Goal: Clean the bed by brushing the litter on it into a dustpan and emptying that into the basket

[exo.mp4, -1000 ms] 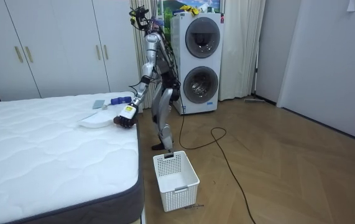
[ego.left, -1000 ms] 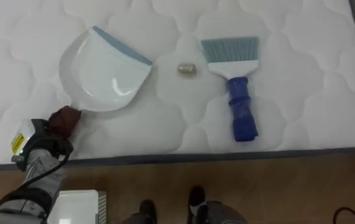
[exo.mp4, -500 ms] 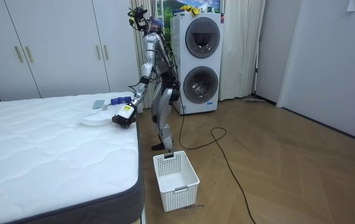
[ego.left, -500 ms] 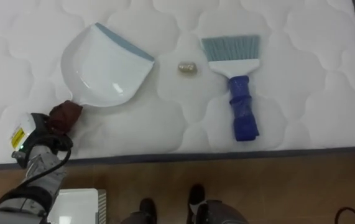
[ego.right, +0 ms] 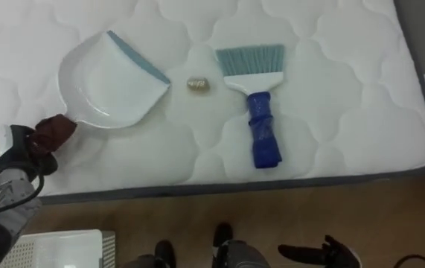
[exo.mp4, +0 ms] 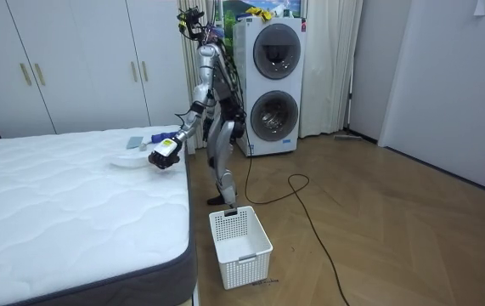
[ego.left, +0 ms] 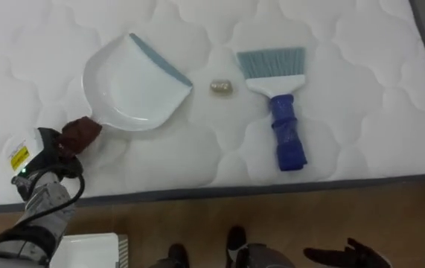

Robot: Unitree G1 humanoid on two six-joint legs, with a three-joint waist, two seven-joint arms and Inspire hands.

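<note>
A white dustpan (ego.left: 134,85) with a blue-grey lip lies on the white quilted mattress (ego.left: 361,67), its mouth toward a small tan crumpled scrap (ego.left: 222,88). My left hand (ego.left: 45,158) is curled round the pan's brown handle (ego.left: 79,134) near the bed's edge. To the right of the scrap lies a brush (ego.left: 283,112) with pale blue bristles and a blue handle. My right hand (ego.left: 344,257) hovers at about bed height in front of the bed's edge, fingers straight, holding nothing. In the room view my left hand (exo.mp4: 162,153) holds the dustpan (exo.mp4: 130,159) just above the bed.
I stand at the bed's long side near its corner. A white slatted basket (exo.mp4: 240,245) sits on the wooden floor beside the bed, its rim (ego.left: 85,249) below my left arm. Stacked washing machines (exo.mp4: 269,76) stand behind me, and wardrobes (exo.mp4: 72,64) line the wall.
My left hand has raised the dustpan's handle a little and brought the pan slightly toward the scrap. My right hand has come into sight at the bottom right.
</note>
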